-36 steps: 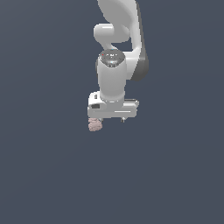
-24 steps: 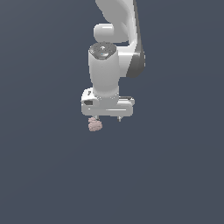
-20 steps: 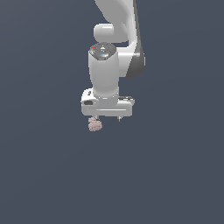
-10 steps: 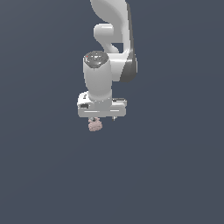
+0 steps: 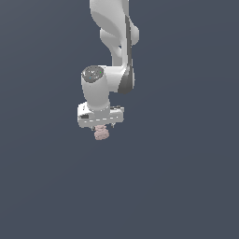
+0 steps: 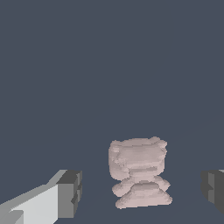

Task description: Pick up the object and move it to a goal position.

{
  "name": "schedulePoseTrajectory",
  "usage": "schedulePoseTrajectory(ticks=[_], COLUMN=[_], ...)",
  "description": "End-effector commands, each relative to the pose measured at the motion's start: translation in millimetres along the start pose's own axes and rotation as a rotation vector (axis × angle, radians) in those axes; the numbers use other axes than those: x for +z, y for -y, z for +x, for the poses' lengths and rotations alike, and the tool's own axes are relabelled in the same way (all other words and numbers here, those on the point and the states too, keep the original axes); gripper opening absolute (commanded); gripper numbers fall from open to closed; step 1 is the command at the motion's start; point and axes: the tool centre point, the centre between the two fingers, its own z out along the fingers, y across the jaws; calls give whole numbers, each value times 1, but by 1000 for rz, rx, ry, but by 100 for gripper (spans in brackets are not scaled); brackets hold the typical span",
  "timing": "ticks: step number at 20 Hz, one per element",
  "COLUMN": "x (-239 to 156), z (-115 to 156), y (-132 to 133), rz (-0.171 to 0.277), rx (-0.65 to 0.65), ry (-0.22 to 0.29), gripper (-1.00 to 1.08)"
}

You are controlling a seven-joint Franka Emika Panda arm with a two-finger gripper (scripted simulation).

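Your hand [image 6: 140, 192] is spread wide, its two dark pads [image 6: 70, 193] well apart from the pink object [image 6: 139, 170] sitting between them, untouched on either side. That gap suggests you're lined up to close, not yet gripping. The exterior view puts the object [image 5: 101, 134] just under the hand [image 5: 101, 125], on the plain grey table [image 5: 186, 186], with the arm [image 5: 114, 42] rising behind. No goal marker shows. No brand, label or writing is readable anywhere.
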Motion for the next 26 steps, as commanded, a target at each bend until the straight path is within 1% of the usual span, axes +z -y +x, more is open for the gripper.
schedulePoseTrajectory(ticks=[1,8,17,26], x=[9,24,31,69], z=[-10,-26,-28,-30], y=[-6,-15,-16,-15], rz=[0,0,0,0], rx=[-32,-82,-86,-89], ry=[4,11,13,12], gripper=[100,100,100,100])
